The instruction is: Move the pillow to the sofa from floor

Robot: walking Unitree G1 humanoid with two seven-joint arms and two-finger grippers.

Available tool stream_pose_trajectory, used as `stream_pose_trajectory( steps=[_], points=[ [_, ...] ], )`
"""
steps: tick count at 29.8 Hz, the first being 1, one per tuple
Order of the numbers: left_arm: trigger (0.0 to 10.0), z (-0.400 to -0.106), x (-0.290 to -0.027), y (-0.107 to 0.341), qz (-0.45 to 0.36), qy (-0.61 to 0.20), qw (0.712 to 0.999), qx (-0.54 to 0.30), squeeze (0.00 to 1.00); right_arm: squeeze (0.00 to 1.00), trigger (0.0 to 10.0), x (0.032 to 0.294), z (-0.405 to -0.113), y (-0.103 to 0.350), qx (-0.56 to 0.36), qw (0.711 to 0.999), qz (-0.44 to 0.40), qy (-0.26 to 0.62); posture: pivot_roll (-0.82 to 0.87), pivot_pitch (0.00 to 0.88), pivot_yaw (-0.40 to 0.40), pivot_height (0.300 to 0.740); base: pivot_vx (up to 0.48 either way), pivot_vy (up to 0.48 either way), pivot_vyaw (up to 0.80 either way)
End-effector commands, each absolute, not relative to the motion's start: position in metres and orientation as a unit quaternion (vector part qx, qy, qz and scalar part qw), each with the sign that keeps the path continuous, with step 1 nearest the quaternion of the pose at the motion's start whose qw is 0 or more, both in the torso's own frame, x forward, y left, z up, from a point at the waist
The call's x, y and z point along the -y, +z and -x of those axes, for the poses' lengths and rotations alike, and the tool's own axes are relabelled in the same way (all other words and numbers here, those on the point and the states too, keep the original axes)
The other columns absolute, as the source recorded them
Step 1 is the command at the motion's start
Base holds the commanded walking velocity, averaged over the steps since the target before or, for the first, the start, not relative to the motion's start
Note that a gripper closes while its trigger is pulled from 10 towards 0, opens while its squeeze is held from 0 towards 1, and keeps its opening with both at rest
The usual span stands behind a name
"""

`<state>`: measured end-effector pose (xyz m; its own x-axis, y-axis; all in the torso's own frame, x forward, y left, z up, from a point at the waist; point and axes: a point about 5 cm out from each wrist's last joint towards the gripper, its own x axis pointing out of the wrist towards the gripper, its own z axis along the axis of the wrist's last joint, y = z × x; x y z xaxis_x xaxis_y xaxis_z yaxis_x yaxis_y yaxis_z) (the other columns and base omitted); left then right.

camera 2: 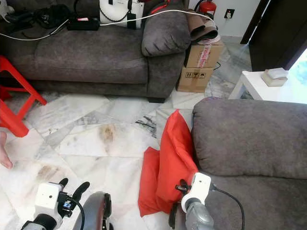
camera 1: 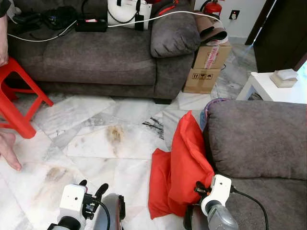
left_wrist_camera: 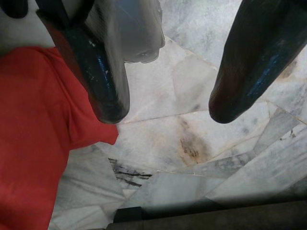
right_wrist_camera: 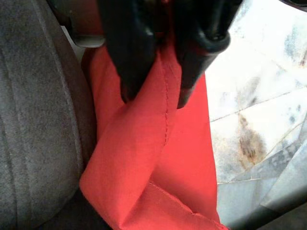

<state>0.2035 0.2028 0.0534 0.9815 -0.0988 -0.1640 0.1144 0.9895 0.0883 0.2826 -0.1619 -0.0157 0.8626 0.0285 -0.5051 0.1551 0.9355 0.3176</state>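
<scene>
While the red pillow (camera 1: 182,165) stands on edge on the marble floor (camera 1: 96,143), leaning against the arm of the near grey sofa (camera 1: 259,139), the right pincer (right_wrist_camera: 160,93) is pressed together on a fold of its fabric along a seam. The left pincer (left_wrist_camera: 165,108) hangs spread above the pale, stained tiles, just beside the pillow's corner. Against the far grey sofa (camera 1: 96,57) sit stacked cardboard boxes (camera 1: 207,67) with red-printed tape and black handling symbols — the writing is too small to read. A white cable (camera 1: 144,19) crosses that sofa's cushions. A red stool (camera 1: 19,105) stands at the left, a person's bare foot (camera 1: 8,148) near it, and a white bench (camera 1: 273,88) stands by the wall.
</scene>
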Motion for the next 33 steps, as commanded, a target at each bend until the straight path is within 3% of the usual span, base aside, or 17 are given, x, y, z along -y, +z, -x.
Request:
stream_pose_trajectory(
  steps=[1, 33],
  points=[
    [10.0, -0.201, -0.202, 0.051, -0.05, -0.054, 0.993, -0.089, 0.0, 0.0, 0.0, 0.162, -0.277, -0.021, -0.272, 0.945, -0.177, -0.038, 0.26, 0.208, -0.02, 0.585, 0.0, 0.0, 0.0],
    [10.0, -0.213, -0.198, 0.051, -0.05, -0.068, 0.993, -0.083, 0.0, 0.0, 0.0, 0.152, -0.275, -0.02, -0.258, 0.954, -0.153, 0.009, 0.24, 0.153, -0.009, 0.585, 0.0, 0.0, 0.0]
  ],
)
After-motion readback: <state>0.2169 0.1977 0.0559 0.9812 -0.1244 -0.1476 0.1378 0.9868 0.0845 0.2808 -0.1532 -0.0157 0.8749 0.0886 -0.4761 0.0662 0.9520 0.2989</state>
